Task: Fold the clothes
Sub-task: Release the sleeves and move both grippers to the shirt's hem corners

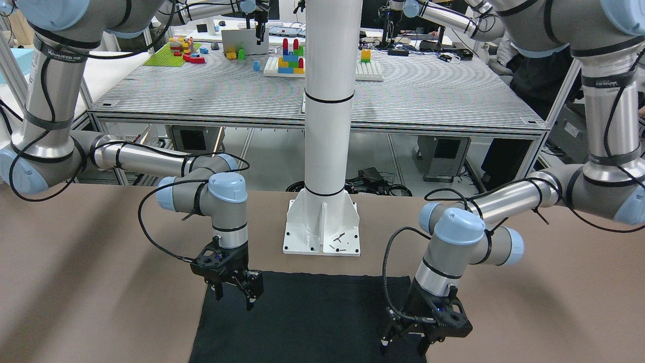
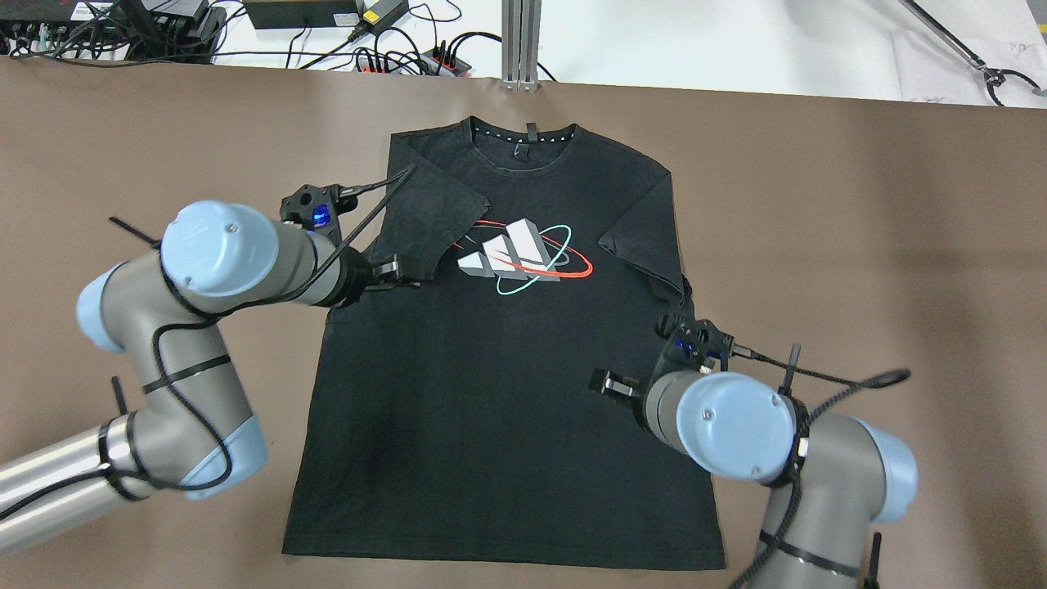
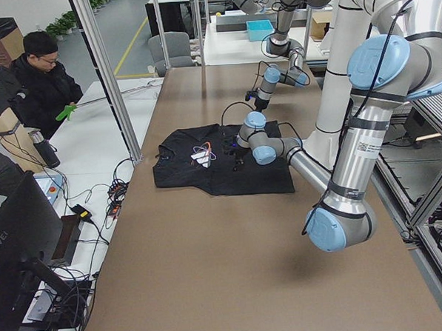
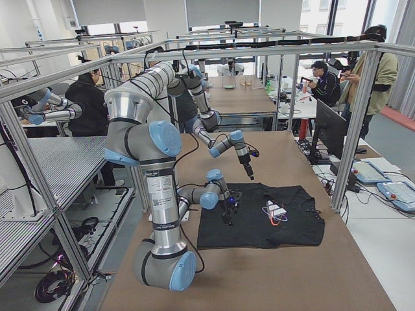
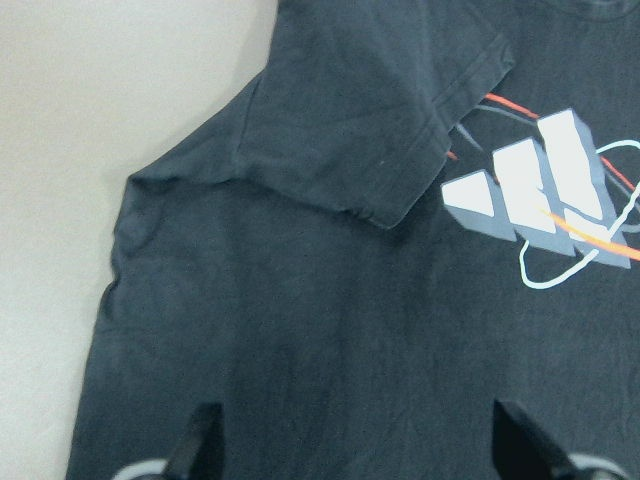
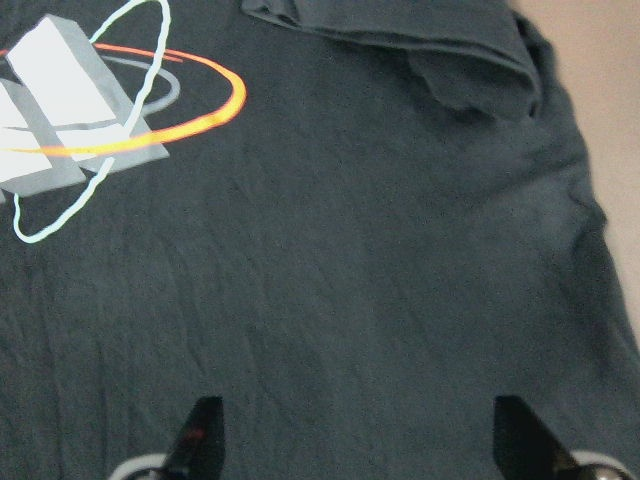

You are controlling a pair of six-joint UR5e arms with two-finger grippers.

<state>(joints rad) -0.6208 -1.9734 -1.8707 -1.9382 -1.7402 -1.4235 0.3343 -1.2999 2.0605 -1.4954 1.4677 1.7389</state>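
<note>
On brown tabletop (image 2: 818, 245), soft black T-shirt (image 2: 491, 393), lightly wrinkled

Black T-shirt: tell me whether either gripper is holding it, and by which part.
Nothing is held. The left gripper and the right gripper are both open over the black T-shirt, fingers spread wide with no fabric between them.

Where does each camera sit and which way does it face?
Front-facing: across the table, facing the robot; left gripper, right gripper over black fabric T-shirt.
Overhead: above the table, looking down; left arm, right arm.
Exterior left: table's left end; left arm nearest.
Exterior right: right end; right arm nearest.
Left wrist: down onto folded sleeve; fingertips.
Right wrist: same, other sleeve.
Wrist views share the white-and-red printed logo.
</note>
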